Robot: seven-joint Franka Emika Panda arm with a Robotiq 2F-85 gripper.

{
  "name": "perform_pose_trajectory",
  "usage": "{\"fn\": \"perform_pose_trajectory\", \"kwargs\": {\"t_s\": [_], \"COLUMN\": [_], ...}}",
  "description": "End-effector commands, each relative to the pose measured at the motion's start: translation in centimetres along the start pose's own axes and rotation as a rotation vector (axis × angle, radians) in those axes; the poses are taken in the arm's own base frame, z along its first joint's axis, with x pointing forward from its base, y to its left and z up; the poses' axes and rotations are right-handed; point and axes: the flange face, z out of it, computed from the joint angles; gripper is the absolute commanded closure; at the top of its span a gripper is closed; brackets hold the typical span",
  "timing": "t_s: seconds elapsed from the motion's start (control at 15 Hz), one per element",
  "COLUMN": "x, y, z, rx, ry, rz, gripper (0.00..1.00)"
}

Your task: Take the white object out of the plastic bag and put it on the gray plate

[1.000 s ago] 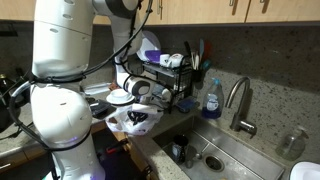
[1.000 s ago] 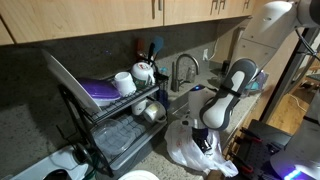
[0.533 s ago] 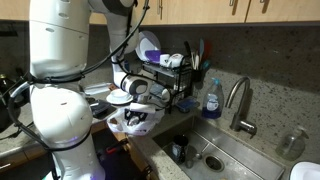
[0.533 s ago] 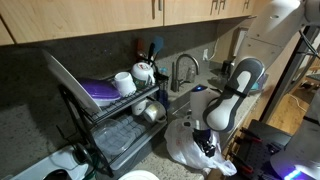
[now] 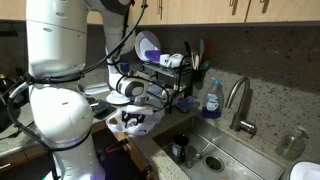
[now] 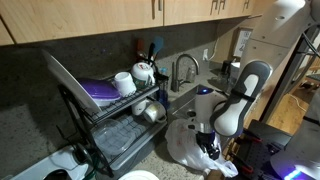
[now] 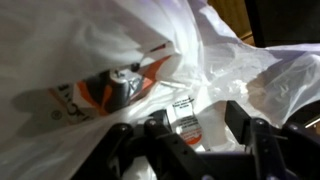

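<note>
The white plastic bag [image 7: 110,40] lies crumpled on the counter and shows in both exterior views [image 5: 128,126] [image 6: 185,150]. My gripper [image 7: 198,122] reaches down into it [image 5: 136,116] [image 6: 208,148]. Its jaws are open. Between them in the wrist view lies the white object [image 7: 183,112], with a printed label and an orange band; the fingers are closing on it. A pale round plate [image 5: 118,97] sits just behind the bag, and its rim shows at the bottom edge [image 6: 140,176].
A can-like item with orange print [image 7: 125,82] lies deeper in the bag. A dish rack [image 6: 120,105] with bowls and cups stands beside the bag. Past it are the sink [image 5: 215,155], faucet [image 5: 238,100] and a blue soap bottle [image 5: 211,98].
The jaws have gone from shut to open inside the bag. The gripper has risen slightly in it.
</note>
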Motion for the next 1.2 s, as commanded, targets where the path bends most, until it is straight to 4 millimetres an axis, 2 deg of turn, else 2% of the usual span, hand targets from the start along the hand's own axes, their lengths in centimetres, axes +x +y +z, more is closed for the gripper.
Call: {"fn": "perform_pose_trajectory", "kwargs": {"t_s": [0.0,0.07,0.33,0.47,0.53,0.6,0.73,0.93,1.13], "x": [-0.14,-0.09,-0.11,-0.09,-0.08,-0.07,-0.01,0.04,0.23], "y": [-0.81,-0.80,-0.70,-0.64,-0.65,-0.62,-0.58,-0.68,-0.70], "z": [0.20,0.10,0.02,0.05,0.08,0.08,0.02,0.06,-0.23], "rx": [-0.028,-0.033,-0.038,-0.038,-0.039,-0.040,-0.045,-0.052,-0.066], "ry": [0.013,0.015,0.013,0.010,0.008,0.007,0.007,-0.001,-0.008], "rz": [0.015,0.014,0.019,0.029,0.036,0.040,0.052,0.071,0.090], "gripper": [0.52,0.58,0.55,0.60,0.68,0.81,0.98,1.00,0.97]}}
